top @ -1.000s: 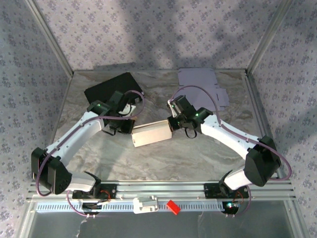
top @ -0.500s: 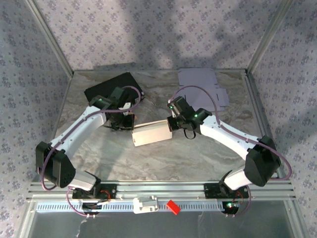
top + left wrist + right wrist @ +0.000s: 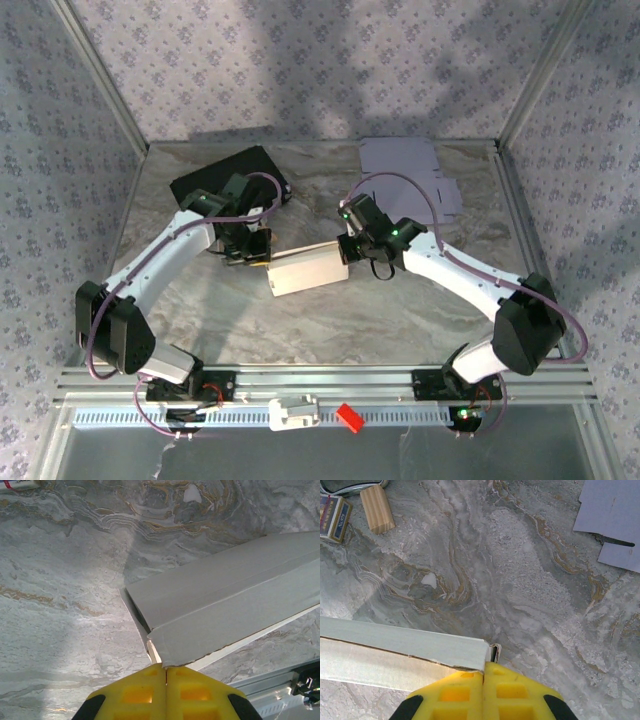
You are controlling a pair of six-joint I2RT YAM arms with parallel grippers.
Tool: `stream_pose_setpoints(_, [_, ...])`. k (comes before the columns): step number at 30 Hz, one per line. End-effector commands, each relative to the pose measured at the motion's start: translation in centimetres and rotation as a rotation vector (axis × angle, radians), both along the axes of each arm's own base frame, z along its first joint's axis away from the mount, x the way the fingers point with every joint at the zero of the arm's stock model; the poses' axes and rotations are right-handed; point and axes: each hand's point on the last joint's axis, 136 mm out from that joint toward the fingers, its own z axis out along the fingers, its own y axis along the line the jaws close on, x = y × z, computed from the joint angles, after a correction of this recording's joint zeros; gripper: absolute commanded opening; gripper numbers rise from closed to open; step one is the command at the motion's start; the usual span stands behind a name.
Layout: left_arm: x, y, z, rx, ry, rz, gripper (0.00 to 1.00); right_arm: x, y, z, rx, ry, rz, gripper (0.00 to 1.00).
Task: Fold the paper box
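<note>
Bracing paper box (image 3: pixel 308 268) ends with left gripper (image 3: pixel 165 667) and right gripper (image 3: pixel 483 665) both closed on them; risking crushed corners if pushed off-centre.

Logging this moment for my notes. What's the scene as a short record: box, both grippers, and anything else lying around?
box: held above the table, between the grippers
left gripper: shut on one end corner of the box
right gripper: shut on the opposite end corner
sheet: flat, far right
black pad: far left
</note>
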Motion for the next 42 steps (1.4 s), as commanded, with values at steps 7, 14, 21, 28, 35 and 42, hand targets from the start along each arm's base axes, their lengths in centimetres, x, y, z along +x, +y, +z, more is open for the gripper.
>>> stream_pose_setpoints(7, [0.5,-1.6,1.0,-0.133,0.024,0.019,0.00,-0.5,0.6,-0.5,0.008,0.045,0.002,0.00])
stream_pose_setpoints(14, [0.1,-1.4,0.1,-0.134,0.023,0.014,0.00,-0.4,0.6,-0.6,0.008,0.044,0.000,0.00])
stream_pose_setpoints(21, [-0.1,-1.1,-1.1,-0.149,-0.037,-0.007,0.00,-0.6,0.5,-1.0,0.004,0.053,0.005,0.00])
stream_pose_setpoints(28, [-0.7,-0.5,-1.3,-0.132,-0.088,-0.033,0.00,-0.8,0.2,-1.0,0.002,0.038,0.005,0.00])
stream_pose_setpoints(35, [-1.8,-0.3,-1.9,-0.044,-0.142,-0.107,0.00,-1.0,-0.4,-1.1,0.011,0.023,-0.011,0.00])
stream_pose_setpoints(42, [-2.1,0.2,-2.0,0.066,-0.222,-0.120,0.00,-2.0,-0.7,-0.2,0.069,0.049,-0.051,0.18])
